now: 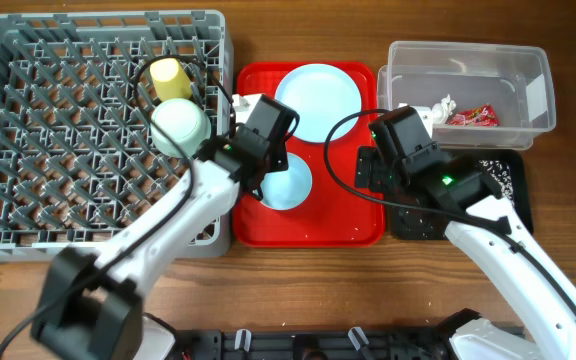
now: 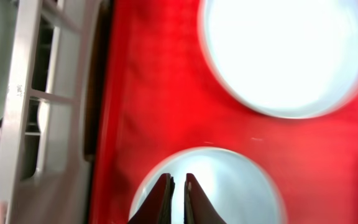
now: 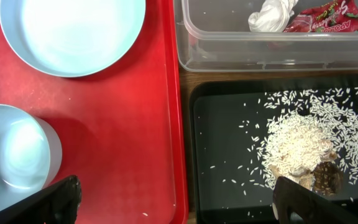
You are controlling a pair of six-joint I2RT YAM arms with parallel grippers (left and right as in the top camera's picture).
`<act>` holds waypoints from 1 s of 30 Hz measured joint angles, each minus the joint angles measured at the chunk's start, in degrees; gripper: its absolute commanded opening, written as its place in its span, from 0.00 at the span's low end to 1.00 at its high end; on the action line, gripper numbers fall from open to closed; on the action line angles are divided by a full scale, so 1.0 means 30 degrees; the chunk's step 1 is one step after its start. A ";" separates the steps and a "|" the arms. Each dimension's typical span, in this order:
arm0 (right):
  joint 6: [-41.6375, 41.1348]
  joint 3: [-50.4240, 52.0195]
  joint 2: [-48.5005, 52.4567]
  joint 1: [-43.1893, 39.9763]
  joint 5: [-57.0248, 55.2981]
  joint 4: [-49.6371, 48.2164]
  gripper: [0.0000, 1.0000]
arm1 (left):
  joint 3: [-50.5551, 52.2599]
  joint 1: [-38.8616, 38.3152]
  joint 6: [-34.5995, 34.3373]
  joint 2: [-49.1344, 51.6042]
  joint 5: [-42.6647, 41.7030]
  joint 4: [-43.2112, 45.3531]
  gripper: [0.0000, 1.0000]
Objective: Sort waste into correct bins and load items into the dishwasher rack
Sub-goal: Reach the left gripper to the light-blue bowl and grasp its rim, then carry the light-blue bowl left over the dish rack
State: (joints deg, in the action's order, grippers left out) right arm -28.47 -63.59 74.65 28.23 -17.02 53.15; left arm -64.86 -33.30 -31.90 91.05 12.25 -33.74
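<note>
Light, stiff, slippery bowl (image 1: 293,186) by the red tray's (image 1: 348,225) left edge wants a rim pinch; left gripper (image 2: 178,185) closed empty, right gripper (image 3: 179,199) open.

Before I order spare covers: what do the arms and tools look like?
The left arm and right arm have white shells, black joints and looping black cables. The left tool and right tool have dark fingers. The right arm shows a green light.

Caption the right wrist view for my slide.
Open right tool, waste sorted: tissue and wrapper in clear tub; rice scraps in black tray; plate and bowl on red tray.
</note>
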 measured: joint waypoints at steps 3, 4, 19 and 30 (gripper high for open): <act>0.0007 0.0000 0.0000 0.0000 0.0000 -0.0007 1.00 | 0.0000 -0.0117 0.0007 -0.1698 -0.2208 -0.0437 0.07; 0.0007 0.0000 0.0000 0.0000 0.0000 -0.0007 1.00 | 0.0000 -0.0138 0.0007 -0.1909 -0.2936 -0.0648 0.09; 0.0000 0.0000 0.0000 0.0000 0.0000 -0.0007 1.00 | 0.0000 -0.2586 -0.0073 0.1894 -0.5690 -0.2535 0.20; 0.0007 0.0000 0.0000 0.0000 0.0000 -0.0007 1.00 | 0.0000 -0.2601 0.1421 0.2091 -0.5479 -0.1319 0.10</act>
State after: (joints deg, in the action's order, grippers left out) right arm -28.45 -63.59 74.65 28.23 -17.02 53.12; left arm -64.86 -41.10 -27.64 97.32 -4.19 -37.69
